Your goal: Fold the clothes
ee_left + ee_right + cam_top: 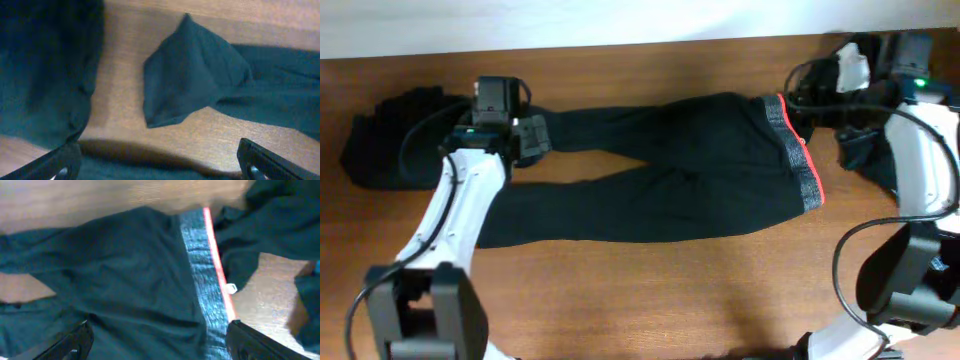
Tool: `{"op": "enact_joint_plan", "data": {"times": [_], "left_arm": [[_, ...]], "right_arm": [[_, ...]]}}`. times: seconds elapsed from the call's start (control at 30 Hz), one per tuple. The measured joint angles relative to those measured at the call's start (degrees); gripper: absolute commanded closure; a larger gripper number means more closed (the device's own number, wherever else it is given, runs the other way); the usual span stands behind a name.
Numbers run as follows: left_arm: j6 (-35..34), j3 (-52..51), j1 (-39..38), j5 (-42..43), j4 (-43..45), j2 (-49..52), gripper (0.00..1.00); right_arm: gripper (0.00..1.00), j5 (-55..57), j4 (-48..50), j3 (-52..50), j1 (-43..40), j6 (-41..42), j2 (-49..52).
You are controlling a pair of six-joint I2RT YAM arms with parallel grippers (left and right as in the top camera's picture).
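Overhead: trousers (670, 175) beside left gripper (534, 137)

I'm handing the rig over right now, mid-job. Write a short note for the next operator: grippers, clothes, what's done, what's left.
Left gripper: open, empty, near one leg end.
Right gripper: open, empty, above the waistband.
Trousers: spread flat along the table, waistband toward the right arm, legs toward the left arm and slightly apart.
Other clothes: black pile by the left arm, dark garments by the right arm.
Done: trousers laid out.
Left: no fold shows yet. Fold the trousers, then the rest.
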Motion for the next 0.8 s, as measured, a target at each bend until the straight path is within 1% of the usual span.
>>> {"op": "enact_joint_plan", "data": {"times": [0.13, 0.3, 0.43, 0.5, 0.53, 0.57, 0.63, 0.73, 0.77, 0.8], "left_arm": [[3.4, 0.0, -2.3, -1.4, 0.2, 6.7, 0.02], [4.9, 0.0, -3.4, -8.9, 2.0, 13.4, 0.02], [5.1, 0.0, -3.4, -12.1, 5.9, 14.8, 0.02], [5.2, 0.0, -3.4, -12.7, 7.5, 14.8, 0.09], [5.3, 0.0, -3.4, -12.9, 8.2, 14.8, 0.18], [5.4, 0.0, -3.4, -13.0, 8.5, 14.8, 0.35], [5.6, 0.0, -3.4, -13.3, 9.5, 14.8, 0.72], [5.6, 0.0, -3.4, -13.6, 10.7, 14.8, 0.91], [5.9, 0.0, -3.4, -13.6, 10.9, 14.8, 0.99], [5.9, 0.0, -3.4, -13.6, 11.0, 14.8, 0.99]], "right_arm": [[0.1, 2.0, 0.2, 0.0, 1.7, -0.1, 0.0], [0.09, 3.0, 0.1, 0.0, 1.9, -0.2, 0.0], [0.07, 3.2, 0.1, 0.0, 1.9, -0.2, 0.0], [0.07, 3.2, 0.1, 0.0, 1.9, -0.2, 0.0], [0.07, 3.2, 0.1, 0.0, 1.9, -0.2, 0.0], [0.07, 3.2, 0.1, 0.0, 1.9, -0.2, 0.0], [0.07, 3.2, 0.1, 0.0, 1.9, -0.2, 0.0], [0.06, 3.2, 0.1, 0.0, 1.9, -0.2, 0.0], [0.06, 3.2, 0.1, 0.0, 1.9, -0.2, 0.0], [0.06, 3.2, 0.0, 0.0, 1.9, -0.2, 0.0]]}}
